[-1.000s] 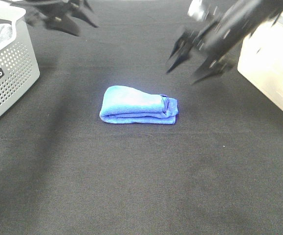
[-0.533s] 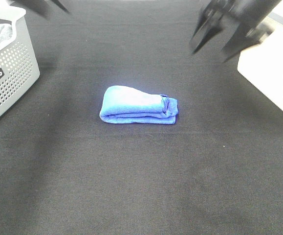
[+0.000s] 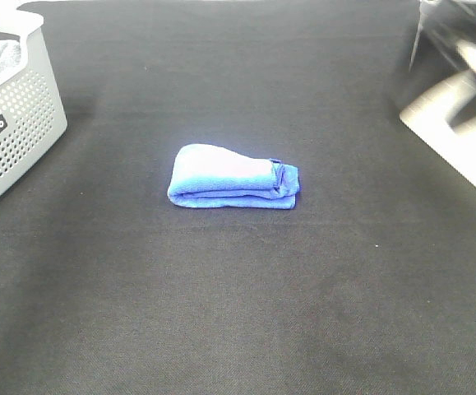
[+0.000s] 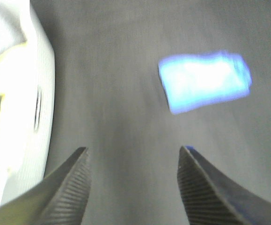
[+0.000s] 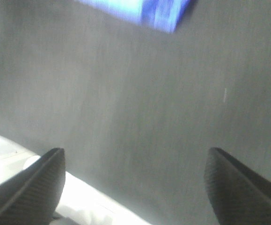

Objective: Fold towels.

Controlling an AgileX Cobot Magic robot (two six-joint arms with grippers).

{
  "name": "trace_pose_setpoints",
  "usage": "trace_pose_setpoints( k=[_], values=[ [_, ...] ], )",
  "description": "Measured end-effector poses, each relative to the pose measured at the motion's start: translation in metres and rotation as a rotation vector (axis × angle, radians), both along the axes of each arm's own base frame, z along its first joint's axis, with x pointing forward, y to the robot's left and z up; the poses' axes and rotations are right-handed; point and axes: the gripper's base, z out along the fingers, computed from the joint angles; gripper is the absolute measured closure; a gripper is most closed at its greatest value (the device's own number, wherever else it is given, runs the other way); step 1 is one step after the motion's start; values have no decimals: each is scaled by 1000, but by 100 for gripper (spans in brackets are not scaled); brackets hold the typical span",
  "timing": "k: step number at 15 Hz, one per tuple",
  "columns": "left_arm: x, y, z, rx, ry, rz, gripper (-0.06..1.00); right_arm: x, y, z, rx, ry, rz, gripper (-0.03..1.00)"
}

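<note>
A folded blue towel lies on the black cloth-covered table near the middle. It also shows blurred in the left wrist view and partly at the edge of the right wrist view. My left gripper is open and empty, high above the table and out of the exterior view. My right gripper is open and empty; only a dark blur of its arm shows at the far right edge of the exterior view.
A grey perforated basket holding cloth stands at the left edge; it also shows in the left wrist view. A white box stands at the right edge; it also shows in the right wrist view.
Both arms have pulled back and away from the towel. The left has left the exterior view and the right has moved to the far right edge. The towel has not moved.
</note>
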Motion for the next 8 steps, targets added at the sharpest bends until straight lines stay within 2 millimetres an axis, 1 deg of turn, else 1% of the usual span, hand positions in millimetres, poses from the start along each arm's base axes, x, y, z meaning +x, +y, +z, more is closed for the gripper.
trace_pose_setpoints(
  k=[1, 3, 4, 5, 6, 8],
  values=[
    [-24, 6, -12, 8, 24, 1, 41, -19, -4, -3, 1, -15, -8, 20],
    [-79, 18, -31, 9, 18, 1, 41, -57, -11, -7, 0, -59, -17, 20],
    [-108, 24, -44, 7, 7, 1, 41, -76, -15, -9, 0, -83, -19, 20],
    [-133, 29, -58, 4, -6, 1, 41, -94, -19, -15, -4, -100, -20, 20],
    [-160, 35, -69, -6, -50, 1, 41, -111, -23, -21, -12, -118, -19, 20],
    [-200, 44, -95, -21, -121, 1, 41, -143, -31, -28, -30, -186, -18, 20]
  ],
)
